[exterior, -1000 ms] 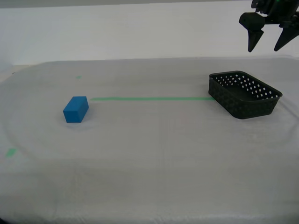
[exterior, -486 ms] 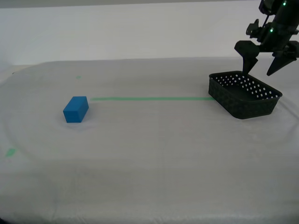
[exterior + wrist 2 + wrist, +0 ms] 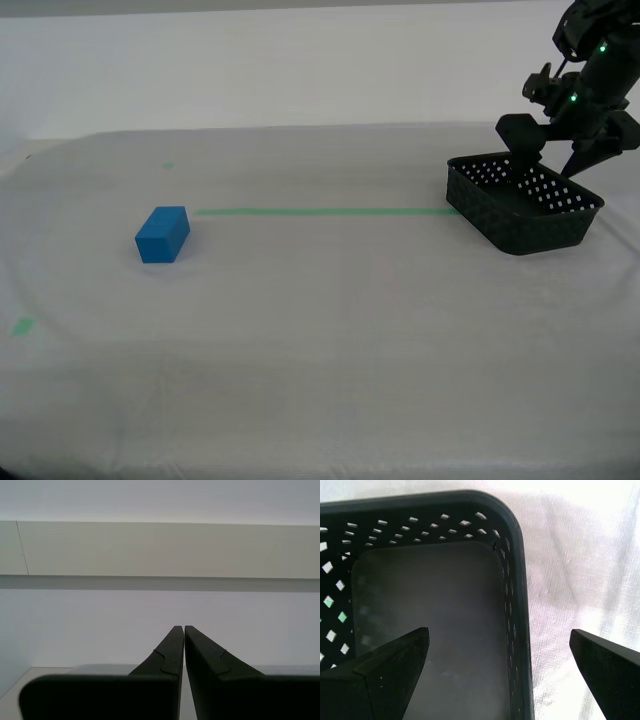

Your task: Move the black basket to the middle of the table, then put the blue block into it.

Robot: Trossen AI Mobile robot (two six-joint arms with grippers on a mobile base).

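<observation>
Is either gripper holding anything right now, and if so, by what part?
Nothing is held. My first gripper is open, straddling a wall of the black basket without closing. My second gripper is shut on nothing.

wall [image 3: 300,70]: plain white | horizontal ledge [image 3: 160,576] across it, possibly a panel seam | light: even, soft

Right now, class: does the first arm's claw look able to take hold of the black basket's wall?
Probably yes. My first claw is open, one finger inside the black basket, one outside, straddling its wall; nothing lies between.
</observation>
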